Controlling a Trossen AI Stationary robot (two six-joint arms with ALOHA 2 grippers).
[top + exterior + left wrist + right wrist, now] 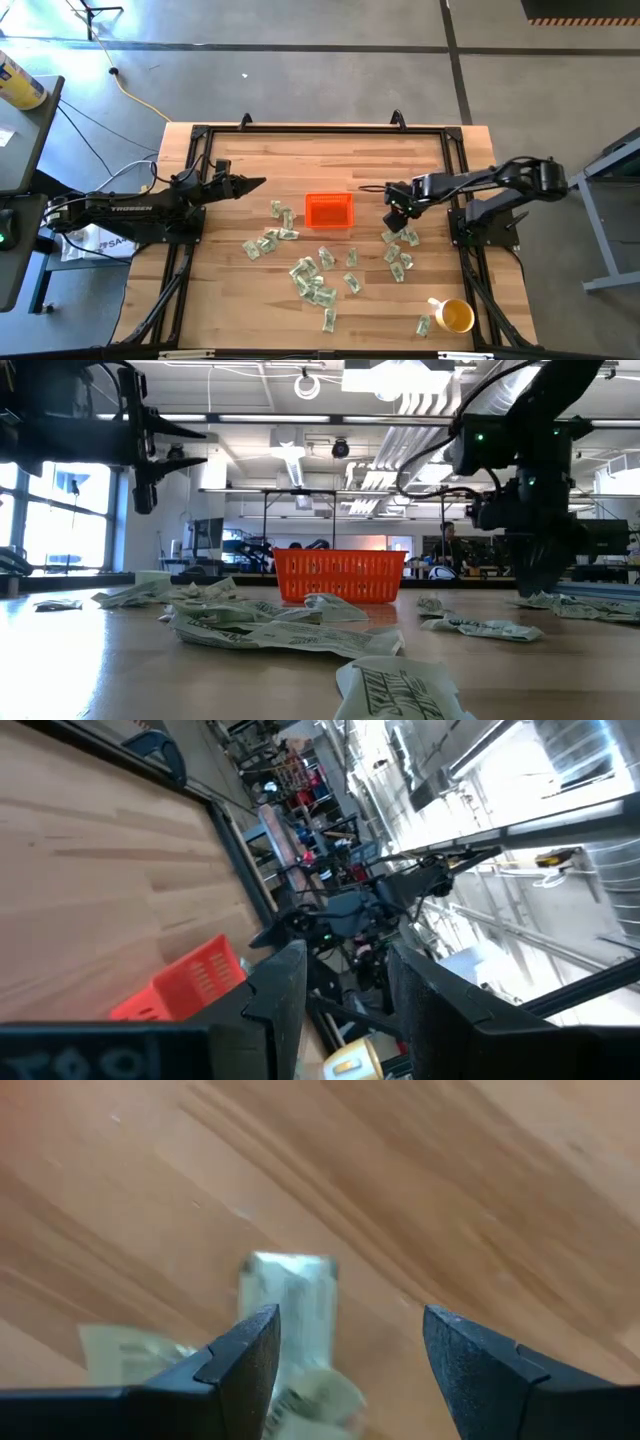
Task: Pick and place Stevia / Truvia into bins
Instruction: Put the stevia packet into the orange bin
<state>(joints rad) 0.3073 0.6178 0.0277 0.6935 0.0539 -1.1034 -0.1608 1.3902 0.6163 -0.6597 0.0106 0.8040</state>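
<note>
The orange bin [328,211] stands at the table's middle and also shows in the low view [338,576]. Several green and white packets [312,280] lie flat and scattered on the wood near and beside it. My right gripper [398,222] is open and points down, low over a cluster of packets [401,246] right of the bin. In its wrist view one packet [290,1298] lies just past the open fingers [245,1360]. My left gripper [255,184] is open and empty, held high left of the bin.
A yellow mug [455,316] stands near the table's near right corner with a packet [424,325] beside it. A black frame [320,128] runs along the table's far edge and sides. Bare wood lies beyond the bin toward the far edge.
</note>
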